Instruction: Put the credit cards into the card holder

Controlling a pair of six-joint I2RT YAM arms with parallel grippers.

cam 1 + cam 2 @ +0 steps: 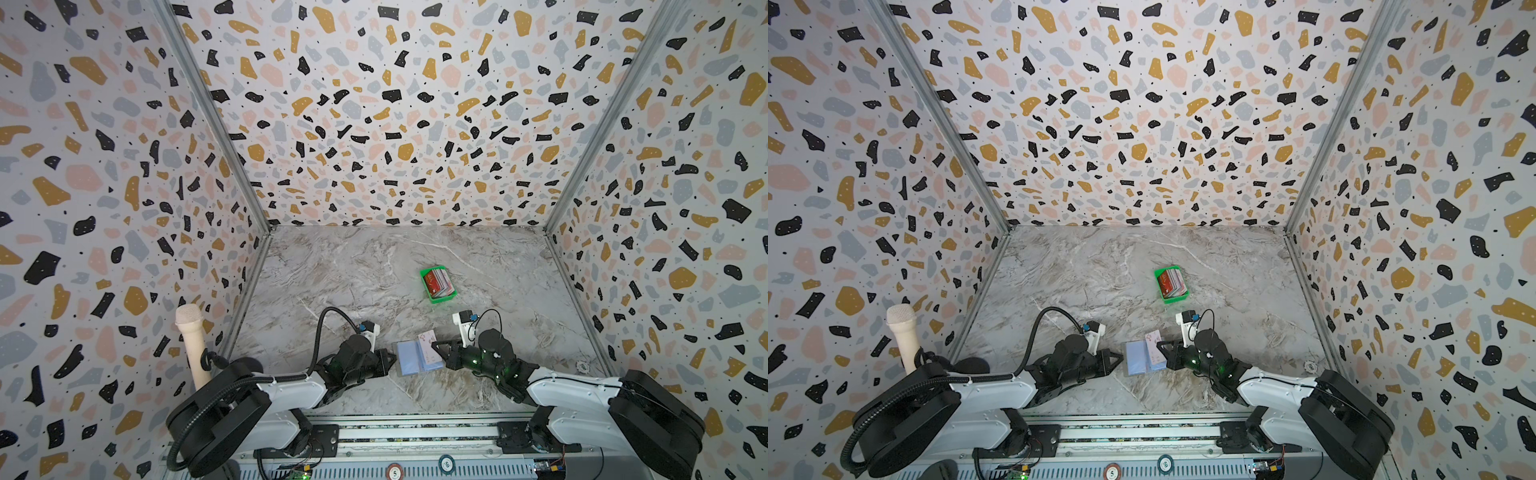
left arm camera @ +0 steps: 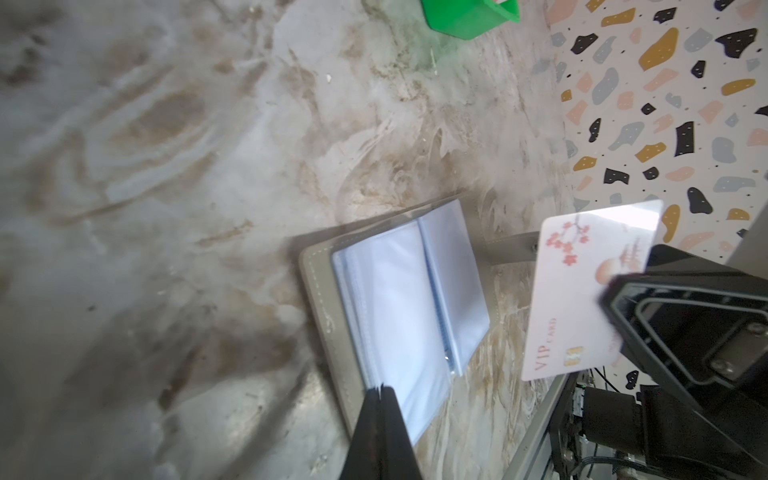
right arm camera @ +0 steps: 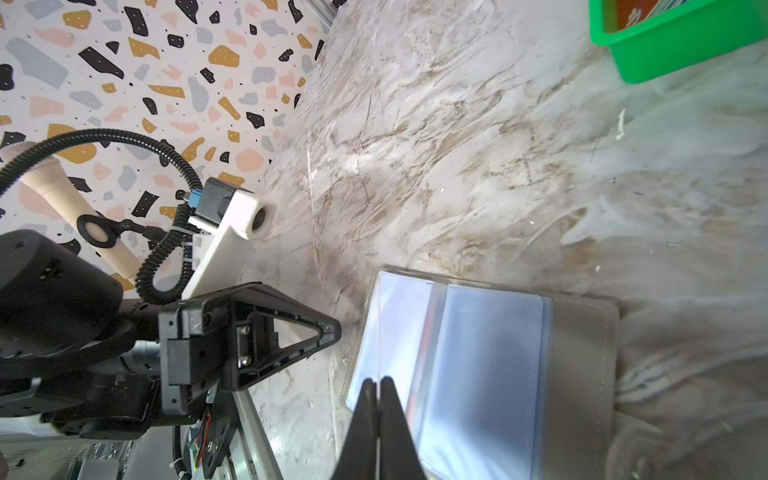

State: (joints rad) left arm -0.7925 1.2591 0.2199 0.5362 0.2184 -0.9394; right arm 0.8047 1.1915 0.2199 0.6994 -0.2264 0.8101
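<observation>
A marbled grey surface (image 1: 353, 266), walled on three sides by speckled terrazzo panels (image 1: 374, 104), carries the open card holder (image 1: 409, 358) near the middle of its front edge. The right gripper (image 1: 435, 345) is clamped on a white card (image 2: 582, 291) by the holder's right side. The left gripper (image 2: 380, 391) is closed at the holder's left edge; whether it pinches a sleeve is unclear. The other credit cards (image 1: 439, 282) stand in a green tray (image 1: 439, 299) near the surface's centre.

Twin high views down over the whole table (image 1: 374, 257); wrist cameras close, from opposite sides, on the card holder (image 2: 399, 307).

Both wrist views crop the green tray (image 3: 681, 45) and its credit cards (image 3: 631, 16).
</observation>
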